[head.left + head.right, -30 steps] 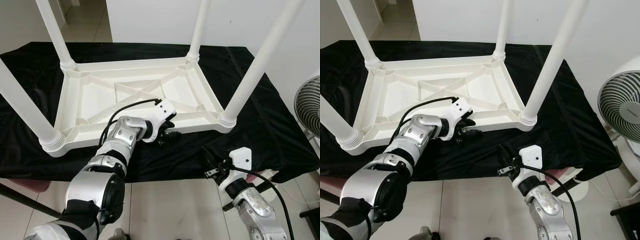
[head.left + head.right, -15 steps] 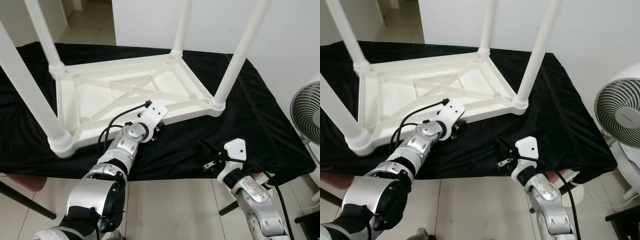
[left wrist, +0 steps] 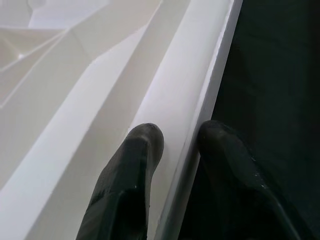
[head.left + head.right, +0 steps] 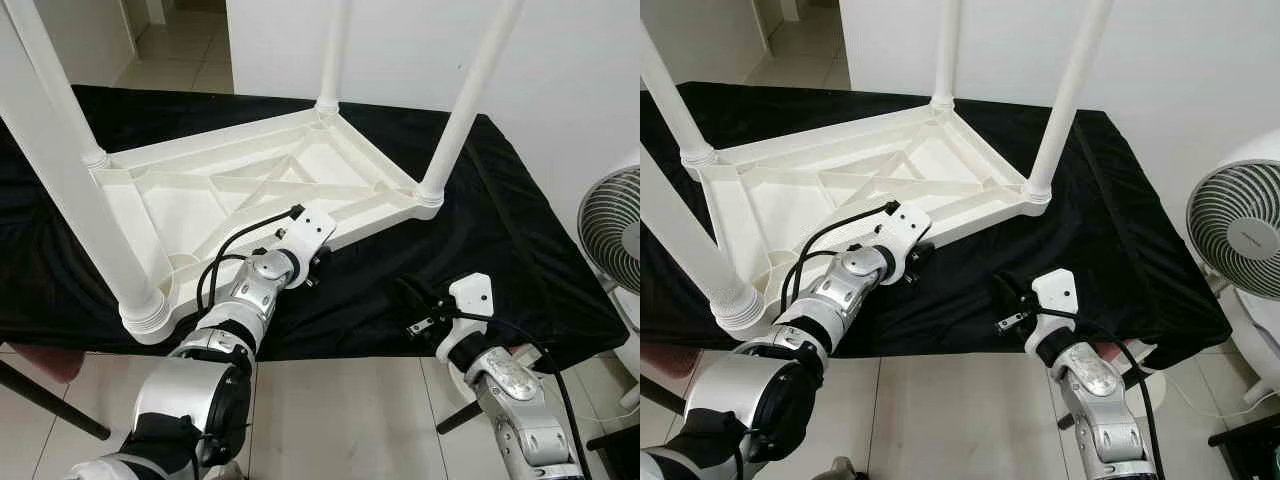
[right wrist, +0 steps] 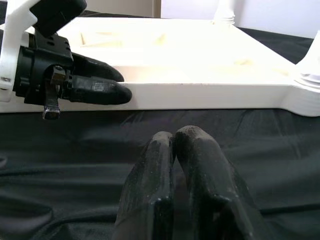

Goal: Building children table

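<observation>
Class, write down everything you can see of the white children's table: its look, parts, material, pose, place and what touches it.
The children's table looks like white moulded plastic. It lies upside down on a black cloth, its ribbed underside facing up with crossed stiffening ribs, and four round legs stand upward from ringed corner sockets. The left gripper clamps its near rim, one finger inside and one outside. The right gripper, fingers together, stays apart from it over the cloth.

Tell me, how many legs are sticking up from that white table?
4: near-left leg, far-left leg, far-right leg, near-right leg, one at each corner of the upturned table.
</observation>
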`<state>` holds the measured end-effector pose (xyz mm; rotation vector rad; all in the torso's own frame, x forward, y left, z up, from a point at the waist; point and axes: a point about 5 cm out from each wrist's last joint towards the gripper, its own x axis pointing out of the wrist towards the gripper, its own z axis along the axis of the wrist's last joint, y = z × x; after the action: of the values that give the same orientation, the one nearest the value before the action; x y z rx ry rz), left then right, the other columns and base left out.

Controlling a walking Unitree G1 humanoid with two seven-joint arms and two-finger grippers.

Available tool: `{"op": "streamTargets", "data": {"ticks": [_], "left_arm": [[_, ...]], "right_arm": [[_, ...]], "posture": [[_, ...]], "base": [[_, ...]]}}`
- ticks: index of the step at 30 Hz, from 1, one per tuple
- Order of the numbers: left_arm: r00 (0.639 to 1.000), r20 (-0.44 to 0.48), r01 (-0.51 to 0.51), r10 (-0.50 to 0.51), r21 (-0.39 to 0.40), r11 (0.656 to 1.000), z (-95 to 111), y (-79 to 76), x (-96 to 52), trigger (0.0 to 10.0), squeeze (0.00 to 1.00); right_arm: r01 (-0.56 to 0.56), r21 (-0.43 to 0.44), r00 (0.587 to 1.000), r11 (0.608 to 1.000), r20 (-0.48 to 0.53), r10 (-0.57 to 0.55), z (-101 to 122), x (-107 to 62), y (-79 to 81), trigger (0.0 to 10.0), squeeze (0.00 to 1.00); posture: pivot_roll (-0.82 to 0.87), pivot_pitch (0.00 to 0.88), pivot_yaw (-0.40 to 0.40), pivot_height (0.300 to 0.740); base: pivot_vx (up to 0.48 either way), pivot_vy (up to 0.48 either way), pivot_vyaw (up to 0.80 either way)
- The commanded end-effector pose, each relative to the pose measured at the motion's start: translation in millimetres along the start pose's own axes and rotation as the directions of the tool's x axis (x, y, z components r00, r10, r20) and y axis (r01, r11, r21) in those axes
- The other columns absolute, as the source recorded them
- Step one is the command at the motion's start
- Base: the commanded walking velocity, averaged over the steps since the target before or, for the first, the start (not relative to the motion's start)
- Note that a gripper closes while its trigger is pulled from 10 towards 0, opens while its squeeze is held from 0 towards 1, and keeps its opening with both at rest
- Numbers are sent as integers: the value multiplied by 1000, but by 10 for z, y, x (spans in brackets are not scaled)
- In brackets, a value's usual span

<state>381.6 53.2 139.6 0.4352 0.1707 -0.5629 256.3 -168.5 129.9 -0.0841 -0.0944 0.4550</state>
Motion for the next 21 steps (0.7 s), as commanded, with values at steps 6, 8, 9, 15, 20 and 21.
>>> {"op": "streamTargets", "data": {"ticks": [6, 8, 9, 15, 20, 21], "left_arm": [[968, 39, -247, 246, 2, 969, 96, 106, 9, 10000, 0], [970, 31, -243, 243, -4, 970, 78, 93, 10, 10000, 0], [971, 21, -238, 238, -4, 971, 53, 76, 12, 10000, 0], [975, -28, -221, 221, 2, 975, -27, 36, 20, 10000, 0], [977, -75, -201, 202, 18, 979, -79, 14, 27, 10000, 0], [977, -82, -197, 198, 23, 980, -86, 11, 29, 10000, 0]], "right_arm": [[32, 1, 999, 999, -15, -32, -48, -53, -59, 10000, 0], [31, 0, 999, 1000, -15, -31, -46, -55, -60, 10000, 0], [32, -1, 999, 1000, -15, -32, -43, -57, -63, 10000, 0], [32, -7, 999, 999, -13, -32, -34, -57, -64, 10000, 0], [37, -12, 999, 999, -12, -37, -27, -61, -65, 10000, 0], [37, -12, 999, 999, -12, -37, -25, -62, -64, 10000, 0]], "posture": [[19, 23, -13, 740], [17, 23, -11, 740], [13, 25, -11, 740], [5, 29, -6, 740], [-8, 30, 4, 740], [-9, 30, 5, 740]], "base": [[0, 0, 0], [0, 0, 0], [0, 0, 0], [0, 0, 0], [0, 0, 0], [0, 0, 0]]}}
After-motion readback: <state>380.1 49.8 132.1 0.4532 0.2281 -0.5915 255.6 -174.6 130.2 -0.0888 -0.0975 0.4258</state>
